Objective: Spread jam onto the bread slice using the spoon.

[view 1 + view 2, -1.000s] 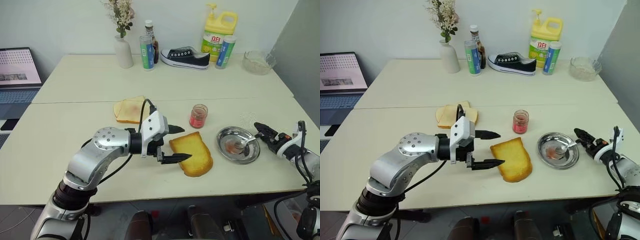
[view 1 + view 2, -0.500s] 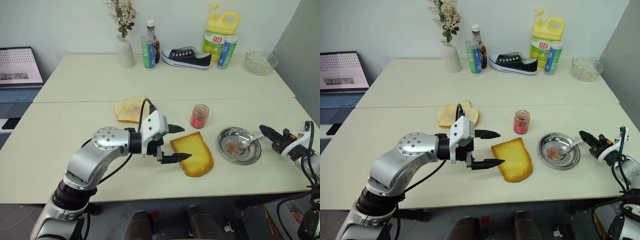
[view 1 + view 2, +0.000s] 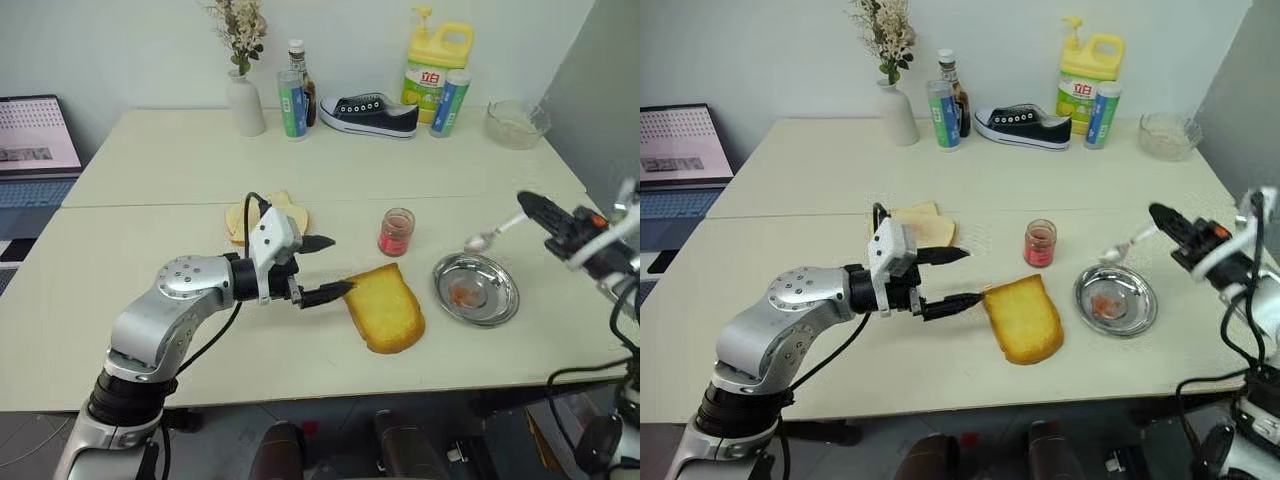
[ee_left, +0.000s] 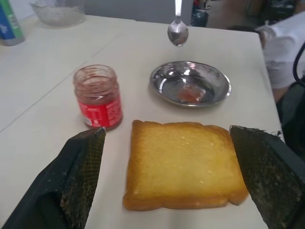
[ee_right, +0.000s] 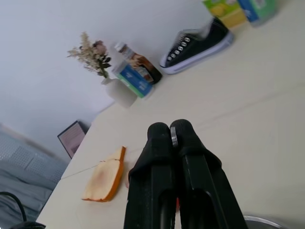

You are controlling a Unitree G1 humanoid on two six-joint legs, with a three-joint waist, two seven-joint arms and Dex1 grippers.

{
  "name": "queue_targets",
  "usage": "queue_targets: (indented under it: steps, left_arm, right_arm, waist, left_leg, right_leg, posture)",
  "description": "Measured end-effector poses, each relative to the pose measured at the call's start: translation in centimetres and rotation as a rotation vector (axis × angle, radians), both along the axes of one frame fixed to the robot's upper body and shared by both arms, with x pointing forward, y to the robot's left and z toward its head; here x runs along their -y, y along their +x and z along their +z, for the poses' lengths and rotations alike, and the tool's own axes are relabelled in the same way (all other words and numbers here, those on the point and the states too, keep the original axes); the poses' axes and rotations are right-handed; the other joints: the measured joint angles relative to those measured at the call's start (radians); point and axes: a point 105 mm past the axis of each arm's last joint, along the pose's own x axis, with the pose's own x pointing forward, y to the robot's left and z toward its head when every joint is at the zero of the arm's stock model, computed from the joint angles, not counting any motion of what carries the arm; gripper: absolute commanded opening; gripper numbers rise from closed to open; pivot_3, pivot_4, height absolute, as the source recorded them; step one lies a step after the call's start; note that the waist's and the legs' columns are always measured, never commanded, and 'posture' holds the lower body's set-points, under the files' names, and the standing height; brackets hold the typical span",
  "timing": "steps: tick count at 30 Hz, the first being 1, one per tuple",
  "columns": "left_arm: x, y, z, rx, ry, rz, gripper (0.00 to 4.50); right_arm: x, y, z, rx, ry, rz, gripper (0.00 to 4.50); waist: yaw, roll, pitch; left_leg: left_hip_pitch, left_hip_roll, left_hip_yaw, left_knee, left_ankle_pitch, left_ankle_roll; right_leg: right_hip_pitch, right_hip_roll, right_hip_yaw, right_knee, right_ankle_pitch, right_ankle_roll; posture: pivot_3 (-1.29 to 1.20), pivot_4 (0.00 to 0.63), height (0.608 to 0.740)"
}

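Bread slice: the thick golden bread slice (image 3: 385, 310) lies flat on the worktop (image 3: 150, 190), near its front edge, with bare surface on its near side.
Jam: the jam (image 3: 396, 232) sits in its small glass jar just behind the bread, upright, apart from it.
Spoon: the spoon (image 3: 492, 235) is held in the air above the far rim of the steel dish (image 3: 476, 290), bowl end toward the jam, not touching the dish.
Right gripper: the right gripper (image 3: 530, 207) has its fingers clamped together on the spoon handle, raised above the worktop's right end.
Left gripper: the left gripper (image 3: 327, 268) has its fingers wide apart, holding nothing; the nearer finger tip is well above the worktop, not touching the bread.
Steel dish: right of the bread, a reddish smear inside.
Paler slices: the thinner slices (image 3: 250, 215) lie behind the left gripper.
Back edge: vase (image 3: 244, 103), bottles, shoe (image 3: 370, 113) and glass bowl (image 3: 517, 123) line the far side, well apart from the bread, with open worktop between.
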Motion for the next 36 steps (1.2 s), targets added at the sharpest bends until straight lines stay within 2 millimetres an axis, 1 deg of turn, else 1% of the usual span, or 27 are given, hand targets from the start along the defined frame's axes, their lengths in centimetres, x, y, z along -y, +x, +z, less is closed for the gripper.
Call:
queue_targets:
  steps: [5,8,9,11,15,18,22,28,34,36]
  left_arm:
    - [1.0,0.6,-0.1,0.003,-0.064,0.033,4.33]
    - [1.0,1.1,-0.3,0.003,-0.072,0.06,4.33]
    - [1.0,1.2,-0.3,0.004,-0.074,0.066,4.33]
    - [1.1,1.3,-0.2,0.012,-0.077,0.076,4.33]
    - [1.1,1.4,-0.1,0.015,-0.079,0.078,4.33]
    - [1.0,1.4,-0.1,0.017,-0.075,0.081,4.33]
    - [0.8,1.3,-0.4,0.012,-0.069,0.089,4.33]
    - [0.6,1.2,-0.6,0.011,-0.064,0.102,4.33]
    - [0.3,1.3,-0.6,0.014,-0.046,0.104,4.33]
    - [0.3,1.3,-0.5,0.016,-0.045,0.102,4.33]
  right_arm:
    - [-5.0,2.5,2.2,0.077,-0.125,0.069,0.02]
    - [-6.5,3.7,3.7,0.141,-0.18,0.061,0.02]
    - [-6.9,4.0,3.9,0.159,-0.199,0.058,0.02]
    - [-7.7,4.8,3.6,0.173,-0.248,0.058,0.02]
    - [-9.0,5.9,1.6,0.149,-0.289,0.075,0.02]
    - [-9.1,6.3,1.2,0.152,-0.307,0.07,0.02]
    - [-9.1,6.6,0.9,0.167,-0.343,0.063,0.02]
    - [-10.0,6.9,0.2,0.196,-0.411,0.07,0.02]
    - [-11.8,7.3,-1.4,0.251,-0.547,0.085,0.02]
    - [-11.9,7.5,-1.9,0.259,-0.583,0.079,0.02]
  waist:
    - [0.002,0.0,0.0]
    - [0.003,0.0,0.0]
    - [0.003,0.0,0.0]
    - [0.003,0.0,0.0]
    - [0.004,0.0,0.0]
    - [0.004,0.0,0.0]
    - [0.004,0.0,0.0]
    - [0.004,0.0,0.0]
    - [0.004,0.0,0.0]
    - [0.003,0.0,0.0]
  left_leg:
    - [-0.001,0.0,0.0,0.0,0.0,0.0]
    - [-0.001,0.0,0.0,0.0,0.0,0.0]
    - [-0.001,0.0,0.0,-0.001,0.0,0.0]
    - [-0.001,0.0,0.0,-0.001,0.0,0.0]
    - [-0.002,0.0,0.0,-0.001,0.0,0.0]
    - [-0.002,0.0,0.0,-0.001,0.0,0.0]
    - [-0.001,0.0,0.0,-0.001,0.0,0.0]
    - [-0.001,0.0,0.0,-0.001,0.0,0.0]
    - [-0.001,0.0,0.0,-0.001,0.0,0.0]
    - [-0.001,0.0,0.0,-0.001,0.0,0.0]
  right_leg:
    - [-0.001,0.0,0.0,0.0,0.0,0.0]
    - [-0.001,0.0,0.0,0.0,0.0,0.0]
    - [-0.001,0.0,0.0,0.0,0.0,0.0]
    - [-0.001,0.0,0.0,0.0,0.0,0.0]
    - [-0.001,0.0,0.0,0.0,0.0,0.0]
    - [-0.001,0.0,0.0,0.0,0.0,0.0]
    - [-0.001,0.0,-0.001,0.0,0.0,0.0]
    - [-0.002,0.0,-0.001,0.0,0.0,0.0]
    - [-0.002,0.0,-0.001,0.0,0.0,0.0]
    - [-0.002,0.0,-0.001,0.0,0.0,0.0]
  posture:
    - [0.0,0.15,0.74]
    - [0.0,0.15,0.74]
    - [0.0,0.15,0.74]
    - [0.0,0.15,0.74]
    - [0.0,0.15,0.74]
    - [0.0,0.15,0.74]
    - [0.0,0.15,0.74]
    - [0.0,0.15,0.74]
    - [0.0,0.15,0.74]
    - [0.0,0.15,0.74]
